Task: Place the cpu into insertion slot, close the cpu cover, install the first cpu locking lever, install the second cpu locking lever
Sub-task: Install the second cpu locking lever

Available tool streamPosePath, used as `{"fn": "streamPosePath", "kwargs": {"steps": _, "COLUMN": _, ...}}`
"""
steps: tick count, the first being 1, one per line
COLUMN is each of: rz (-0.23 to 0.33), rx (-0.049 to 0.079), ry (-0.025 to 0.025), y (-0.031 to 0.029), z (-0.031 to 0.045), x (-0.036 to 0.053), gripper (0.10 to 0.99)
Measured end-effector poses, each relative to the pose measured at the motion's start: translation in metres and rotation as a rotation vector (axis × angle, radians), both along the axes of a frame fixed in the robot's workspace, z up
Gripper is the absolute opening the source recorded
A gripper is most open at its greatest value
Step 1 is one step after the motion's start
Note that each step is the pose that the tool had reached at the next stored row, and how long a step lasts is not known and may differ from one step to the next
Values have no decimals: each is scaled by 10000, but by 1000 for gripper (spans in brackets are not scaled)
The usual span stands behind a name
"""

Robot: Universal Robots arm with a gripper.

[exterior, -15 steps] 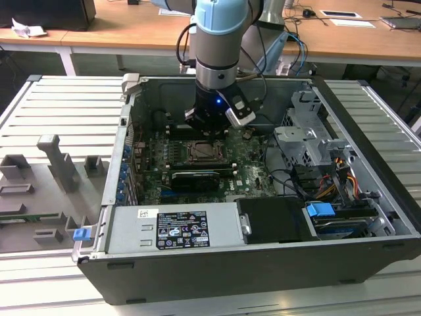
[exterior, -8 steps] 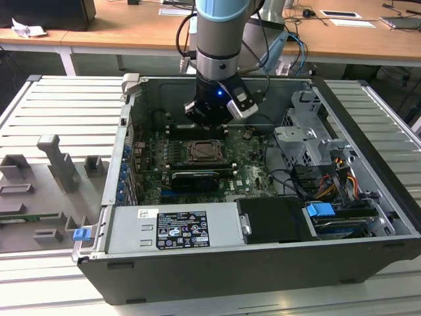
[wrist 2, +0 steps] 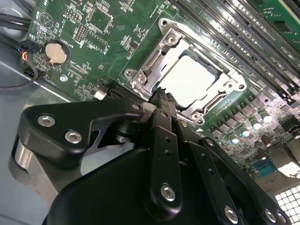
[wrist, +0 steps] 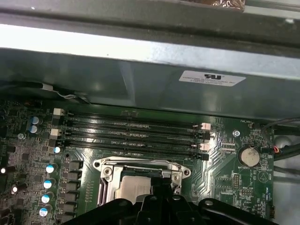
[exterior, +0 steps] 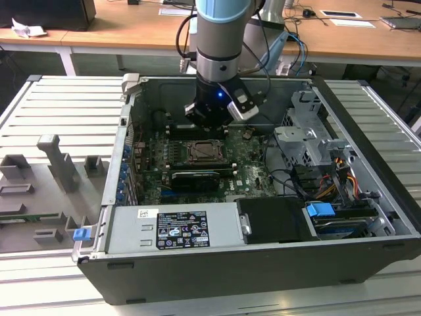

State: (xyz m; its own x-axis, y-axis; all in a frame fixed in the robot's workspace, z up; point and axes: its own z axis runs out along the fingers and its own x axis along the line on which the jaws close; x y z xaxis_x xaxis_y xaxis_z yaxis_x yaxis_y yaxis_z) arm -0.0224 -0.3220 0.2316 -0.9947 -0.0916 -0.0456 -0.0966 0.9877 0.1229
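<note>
- In the exterior view the arm reaches down into an open computer case (exterior: 368,197) lying on its side on a ribbed grey table (exterior: 59,105). The hand (exterior: 209,124) hovers low over the green motherboard (exterior: 253,164), at the far edge of the insertion slot (exterior: 200,153). From here I cannot tell whether its fingers are spread or closed.
- In the second wrist view the cpu (wrist 2: 190,79) already lies flat in the insertion slot, its pale metal top showing through the opening of the cpu cover (wrist 2: 157,56), which lies down around it. The hand (wrist 2: 161,101) has its dark fingertip right at the cover's near edge; whether it touches is unclear, and I see nothing held. A coin cell battery (wrist 2: 56,51) sits well apart on the board.
- In the first wrist view the cover (wrist: 140,165) frames the chip (wrist: 133,187), with the long black memory slots (wrist: 136,133) just beyond.
- My judgement on handling: the chip is light, stiff and fragile underneath, best taken by its edges. The cover is thin, rigid sheet metal, hinged, and should be pushed at its frame, never on the chip.
</note>
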Motion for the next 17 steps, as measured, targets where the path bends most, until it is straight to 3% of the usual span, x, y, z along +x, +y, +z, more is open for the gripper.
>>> {"fn": "streamPosePath", "kwargs": {"steps": 3, "rz": -2, "rx": -3, "ry": 2, "y": -44, "z": 6, "x": -1, "gripper": 106}}
{"fn": "streamPosePath", "kwargs": {"steps": 10, "rz": -1, "rx": 0, "ry": 0, "y": -44, "z": 241, "x": 0, "gripper": 106}}
{"fn": "streamPosePath", "kwargs": {"steps": 11, "rz": 0, "rx": -1, "ry": 0, "y": -44, "z": 319, "x": 0, "gripper": 106}}
{"fn": "streamPosePath", "kwargs": {"steps": 14, "rz": 1, "rx": 1, "ry": 0, "y": -60, "z": 339, "x": 0, "gripper": 106}}
{"fn": "streamPosePath", "kwargs": {"steps": 17, "rz": 0, "rx": 0, "ry": 0, "y": -132, "z": 339, "x": 0, "gripper": 106}}
